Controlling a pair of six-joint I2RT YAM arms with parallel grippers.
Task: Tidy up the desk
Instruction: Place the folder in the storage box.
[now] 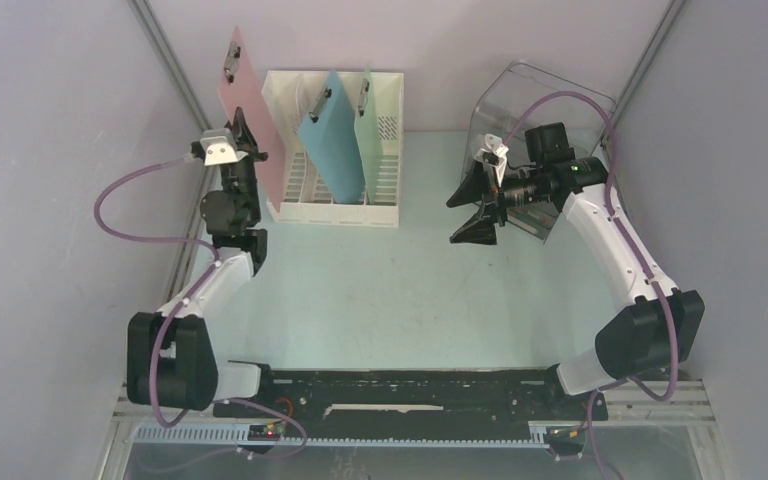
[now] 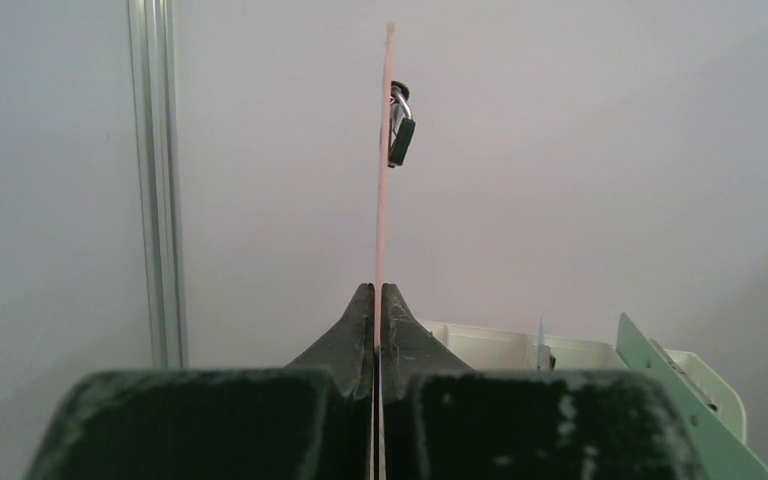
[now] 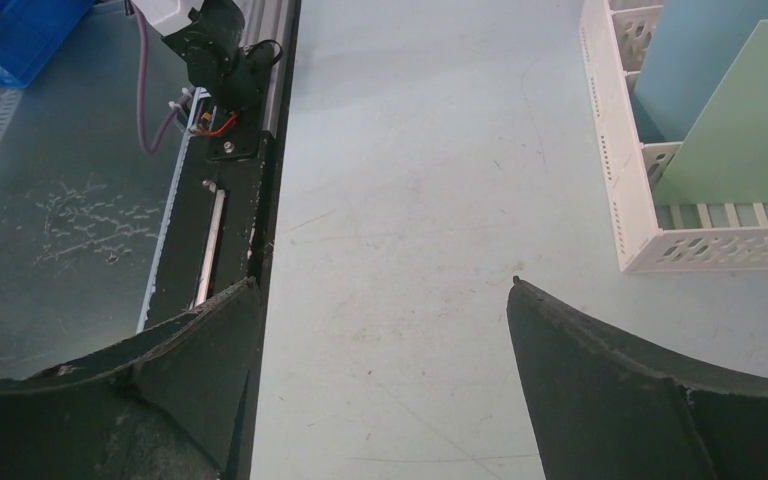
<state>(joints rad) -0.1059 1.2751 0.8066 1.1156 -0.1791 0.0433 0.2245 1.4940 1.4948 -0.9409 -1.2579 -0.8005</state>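
Counter (image 1: 390,300) is the big pale green top that fills the cell under both arms, and it's mostly tidy now.

Left claw (image 2: 375,290) is pinched tight on the edge of the pink clipboard (image 2: 383,150) and holds it upright, right at the left wall of the white rack (image 1: 335,212). I can't tell if it's lined up over a slot or just outside the wall. Right claw (image 3: 380,285) hangs wide open with nothing in it, over the right side of the counter near the clear bin (image 1: 520,90).

My guess at what goes wrong:
- It's a thin grip on a tall board with the metal clip at the far end, so it could swing or slide in the claw.
- If the bottom edge catches the rack wall, the board drops outside or shoves the rack.
- Tipping right, it could knock the blue clipboard (image 1: 332,140).

Head count: three clipboards, meaning one pink, one blue and one green (image 1: 372,130), the last two leaning in the rack. One rack, one clear bin, two arms.
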